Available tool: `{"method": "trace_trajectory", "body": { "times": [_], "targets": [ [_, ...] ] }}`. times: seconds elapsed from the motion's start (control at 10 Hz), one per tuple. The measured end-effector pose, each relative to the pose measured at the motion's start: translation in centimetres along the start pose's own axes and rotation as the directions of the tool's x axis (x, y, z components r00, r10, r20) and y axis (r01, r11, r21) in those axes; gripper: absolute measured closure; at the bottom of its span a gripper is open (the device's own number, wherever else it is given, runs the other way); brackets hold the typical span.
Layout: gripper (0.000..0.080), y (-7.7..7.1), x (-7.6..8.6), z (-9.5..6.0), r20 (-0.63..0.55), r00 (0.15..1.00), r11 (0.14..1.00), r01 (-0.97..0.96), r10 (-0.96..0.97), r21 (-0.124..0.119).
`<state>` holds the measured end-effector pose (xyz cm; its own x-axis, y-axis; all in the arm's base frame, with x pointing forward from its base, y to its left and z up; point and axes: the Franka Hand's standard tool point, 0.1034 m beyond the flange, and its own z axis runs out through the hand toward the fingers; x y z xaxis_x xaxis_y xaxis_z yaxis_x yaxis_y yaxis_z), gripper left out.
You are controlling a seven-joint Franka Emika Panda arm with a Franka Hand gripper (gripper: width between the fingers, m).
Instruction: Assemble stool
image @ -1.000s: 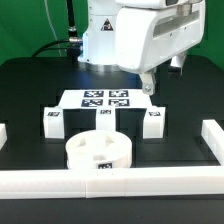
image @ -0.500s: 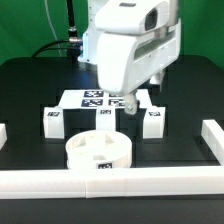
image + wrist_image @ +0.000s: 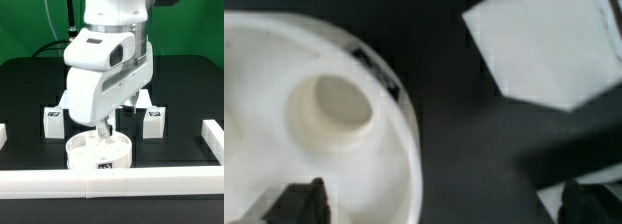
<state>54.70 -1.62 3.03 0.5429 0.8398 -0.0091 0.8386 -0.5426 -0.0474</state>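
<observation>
The round white seat disc (image 3: 98, 153) lies near the front rail. In the wrist view the seat disc (image 3: 287, 110) shows a round recessed socket (image 3: 340, 102). Two white block legs stand behind it, one at the exterior view's left (image 3: 53, 120) and one at its right (image 3: 153, 120); the third is hidden behind the arm. Two leg blocks show in the wrist view. My gripper (image 3: 103, 131) is low over the disc's back edge. In the wrist view the gripper (image 3: 455, 205) is open, with one dark finger (image 3: 304, 200) over the disc and the other beyond its rim.
White border rails run along the front (image 3: 110, 181), at the exterior view's right (image 3: 212, 136) and at its left (image 3: 3, 132). The marker board is mostly hidden behind the arm. The tabletop is black.
The arm has swung toward the exterior view's left and come down from above the marker board to the seat disc's back edge.
</observation>
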Motion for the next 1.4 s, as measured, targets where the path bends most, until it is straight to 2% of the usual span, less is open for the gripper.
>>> {"method": "trace_trajectory", "body": {
  "times": [0.2, 0.5, 0.8, 1.0, 1.1, 1.2, 1.3, 1.4],
  "targets": [
    [0.0150, 0.5, 0.3, 0.6, -0.011, 1.000, 1.000, -0.002, 0.002, -0.011],
    [0.0150, 0.5, 0.4, 1.6, -0.007, 1.000, 1.000, -0.002, 0.002, 0.000],
    [0.0150, 0.6, 0.2, 1.8, -0.008, 1.000, 1.000, -0.005, 0.005, 0.000],
    [0.0411, 0.5, 0.2, 1.9, -0.008, 1.000, 1.000, -0.005, 0.005, 0.000],
    [0.0411, 0.5, 0.2, 1.9, -0.008, 1.000, 1.000, -0.005, 0.005, 0.000],
    [0.0608, 0.5, 0.2, 1.9, -0.008, 1.000, 1.000, -0.005, 0.005, 0.000],
    [0.0731, 0.5, 0.2, 1.9, -0.008, 1.000, 1.000, -0.005, 0.005, 0.000],
    [0.0771, 0.5, 0.2, 1.8, -0.008, 1.000, 1.000, -0.005, 0.005, 0.000]
  ]
}}
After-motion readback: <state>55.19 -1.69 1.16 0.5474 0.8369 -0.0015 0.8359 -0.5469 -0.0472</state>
